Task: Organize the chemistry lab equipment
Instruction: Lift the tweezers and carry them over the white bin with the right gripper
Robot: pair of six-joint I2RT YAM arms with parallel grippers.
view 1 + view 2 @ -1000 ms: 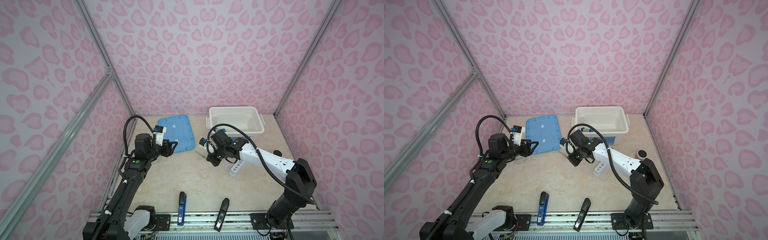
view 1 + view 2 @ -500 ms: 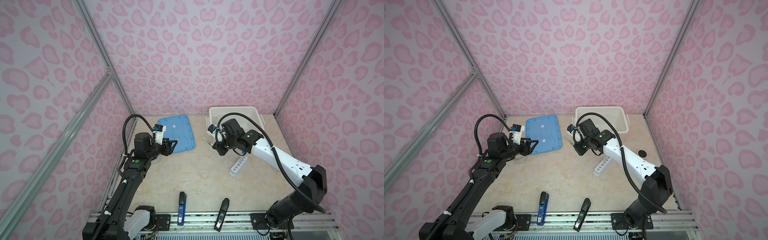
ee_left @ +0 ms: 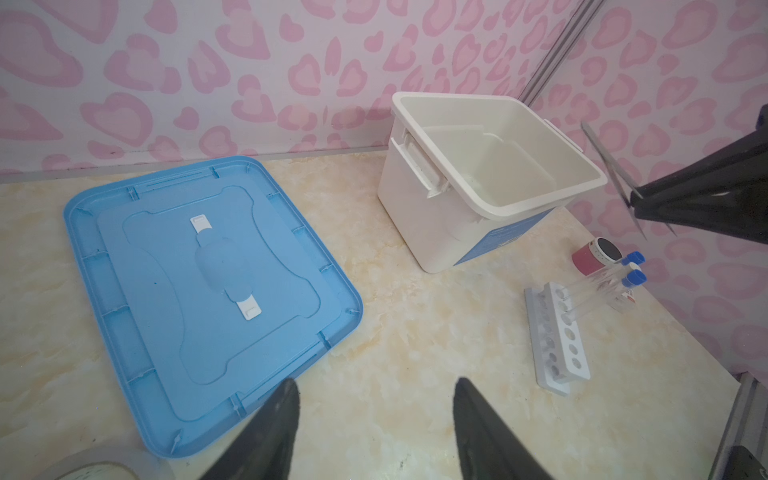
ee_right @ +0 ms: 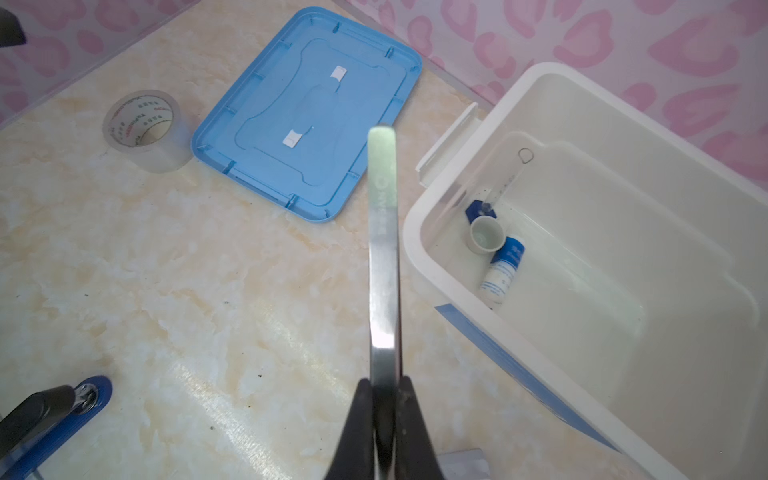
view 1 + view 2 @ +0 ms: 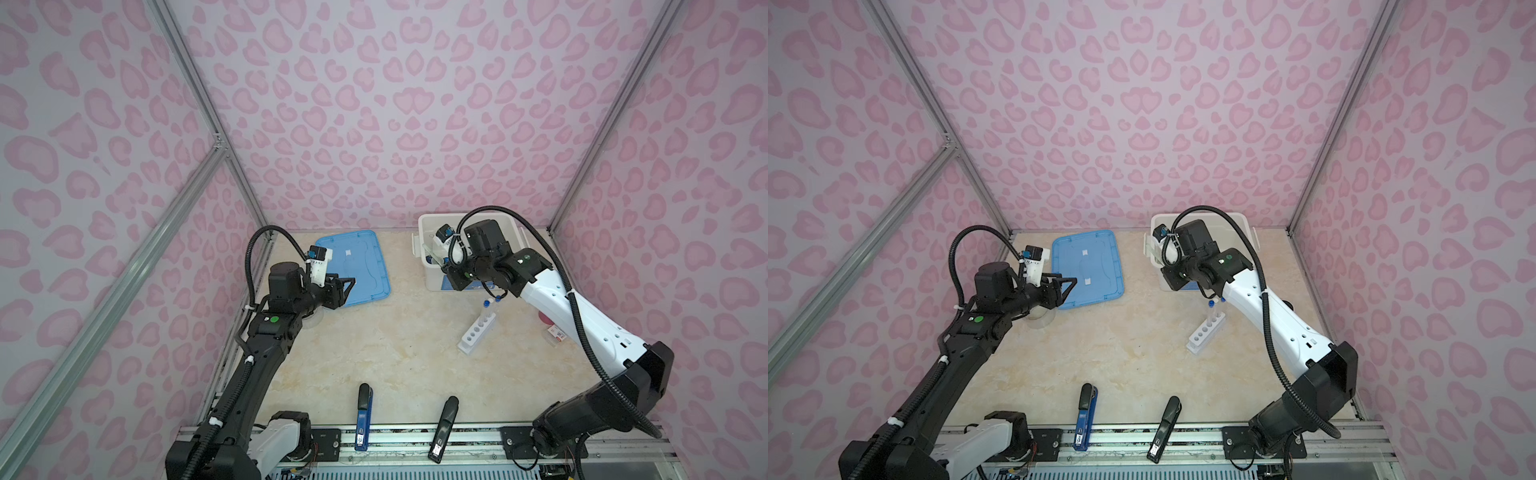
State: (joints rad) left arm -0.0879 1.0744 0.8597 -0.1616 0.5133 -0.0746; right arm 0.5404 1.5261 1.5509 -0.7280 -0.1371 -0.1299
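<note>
The right gripper (image 4: 384, 392) is clenched on the metal tweezers (image 4: 383, 249). Its two black fingers (image 4: 357, 424) pinch one end of them, and the rest of the flat steel strip juts straight out past the fingertips. In the right wrist view the free end shows against the table (image 4: 208, 270), between the blue lid (image 4: 307, 104) and the rim of the white bin (image 4: 415, 232). In both top views this gripper hangs at the bin's near-left corner, at about 1 o'clock on the table.

The bin is open. Inside lie the blue-based clear cylinder (image 4: 505, 183) on its side, the tiny white cup (image 4: 486, 235) and the white-and-blue bottle (image 4: 503, 270), all close together.

The white holed rack (image 5: 477, 332) sits at about 3 o'clock, with capped test tubes (image 3: 598, 282) standing in the holes at one end.

The left gripper (image 3: 374, 386) is released, its fingers spread wide. It hovers at the lid's near edge, at about 10 o'clock.
</note>
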